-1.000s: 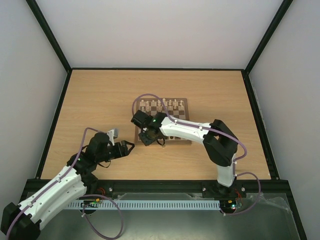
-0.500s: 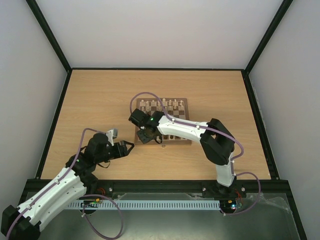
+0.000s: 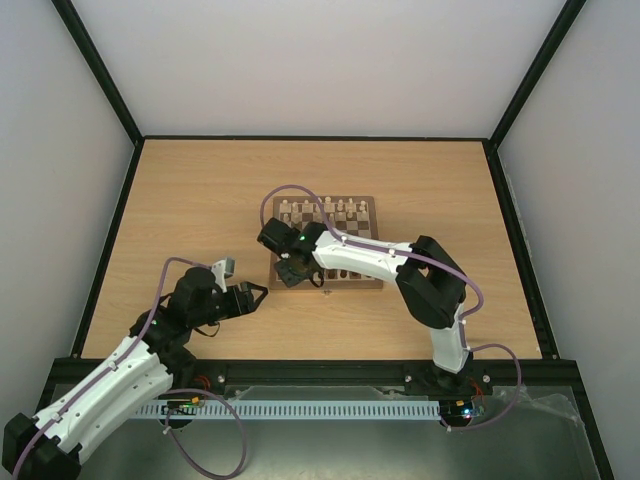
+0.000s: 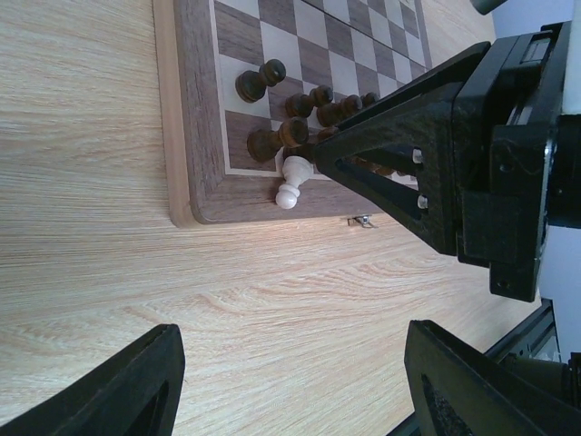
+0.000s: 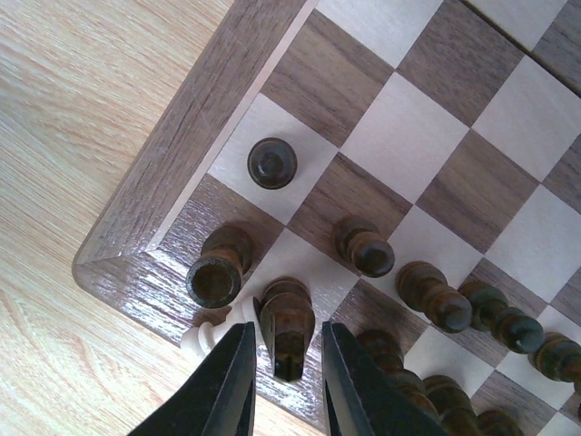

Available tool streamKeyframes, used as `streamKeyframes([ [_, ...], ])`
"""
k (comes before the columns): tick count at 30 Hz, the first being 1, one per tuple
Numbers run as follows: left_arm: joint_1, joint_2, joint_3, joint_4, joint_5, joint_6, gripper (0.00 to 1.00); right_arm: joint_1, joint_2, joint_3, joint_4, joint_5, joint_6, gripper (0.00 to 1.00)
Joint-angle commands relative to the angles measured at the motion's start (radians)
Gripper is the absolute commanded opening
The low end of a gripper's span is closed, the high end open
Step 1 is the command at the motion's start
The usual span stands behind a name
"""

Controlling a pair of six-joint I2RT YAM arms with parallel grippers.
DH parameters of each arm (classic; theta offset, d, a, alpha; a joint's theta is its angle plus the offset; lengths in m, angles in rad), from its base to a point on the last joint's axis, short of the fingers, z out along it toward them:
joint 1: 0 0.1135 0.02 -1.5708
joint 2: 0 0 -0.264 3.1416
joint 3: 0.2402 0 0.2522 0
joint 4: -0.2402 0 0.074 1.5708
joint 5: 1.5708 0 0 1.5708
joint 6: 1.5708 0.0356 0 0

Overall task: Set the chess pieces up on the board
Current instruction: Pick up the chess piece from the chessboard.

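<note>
Leftward by a touch is where the right arm (image 3: 365,258) has drifted over the last second, its jaws drawing in as it went. On the table (image 3: 190,200) the board (image 3: 364,232) sits about midway out, with pale pieces (image 3: 325,209) lined along its far row. My left pincer (image 4: 290,372) hangs released over bare wood, nothing in its gap. My right pincer (image 5: 283,386) straddles a dark piece (image 5: 287,327) at the crowded near-left corner; whether it has bitten yet I cannot tell. That worries me, because the pale pawn (image 5: 201,339) I want seems to lie tipped on the border, just beside one finger (image 5: 227,381). I judge that a squeeze here could lift the wrong colour, topple the close dark neighbours (image 5: 216,268), or flick the pawn off onto the table.
</note>
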Motion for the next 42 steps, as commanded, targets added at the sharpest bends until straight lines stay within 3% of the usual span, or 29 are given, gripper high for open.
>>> streamKeyframes([
  [1,-0.003,-0.007,0.006,-0.005,0.006,-0.002,0.69,-0.01,0.013,0.022,-0.042,0.02,0.0,0.2],
  [14,-0.002,-0.004,0.006,0.0,0.013,-0.002,0.69,-0.017,0.024,0.027,-0.031,0.006,-0.008,0.17],
  [21,-0.003,-0.005,0.0,0.008,0.025,-0.004,0.69,-0.017,0.023,0.023,-0.029,-0.011,-0.014,0.1],
  [29,-0.009,-0.01,-0.052,0.083,0.07,-0.033,0.7,-0.017,-0.016,-0.008,-0.025,-0.049,0.004,0.07],
  [42,-0.174,0.045,-0.09,0.218,-0.085,-0.127,0.7,-0.017,-0.093,-0.048,-0.017,-0.13,0.058,0.07],
])
